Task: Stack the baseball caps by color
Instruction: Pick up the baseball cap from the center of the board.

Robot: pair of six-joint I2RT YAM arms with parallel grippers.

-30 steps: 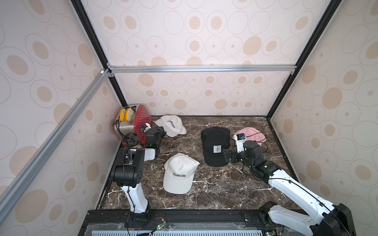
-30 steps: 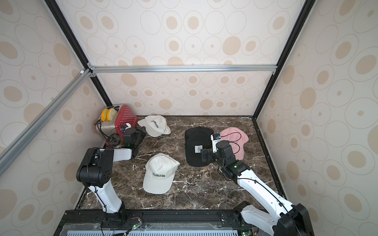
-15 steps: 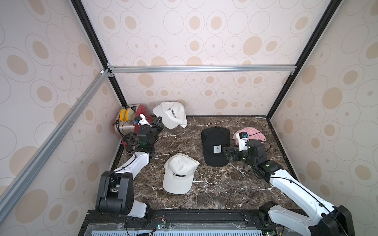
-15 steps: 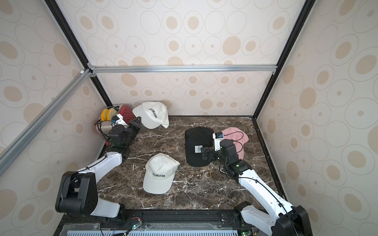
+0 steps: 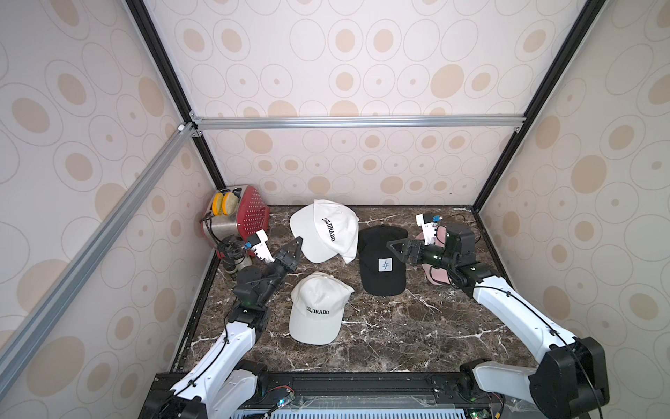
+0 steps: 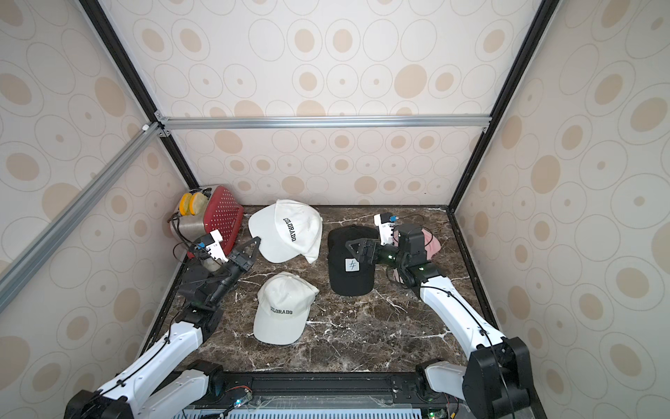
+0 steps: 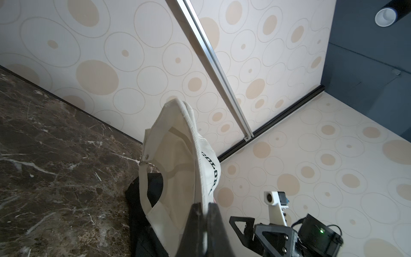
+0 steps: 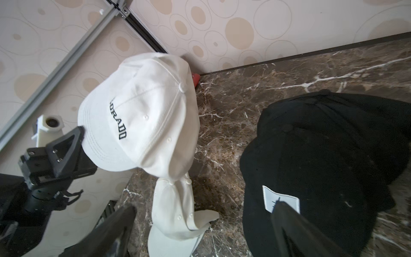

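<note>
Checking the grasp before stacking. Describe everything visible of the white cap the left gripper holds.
The held white cap is soft fabric with black COLORADO lettering and a top button. The left gripper is shut on its brim edge, holding it raised above the marble table, toward the rear. The left wrist view shows its pale lining and rear strap opening. Nothing else visibly touches it.

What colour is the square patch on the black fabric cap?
White patch; best in the right wrist view.
</note>
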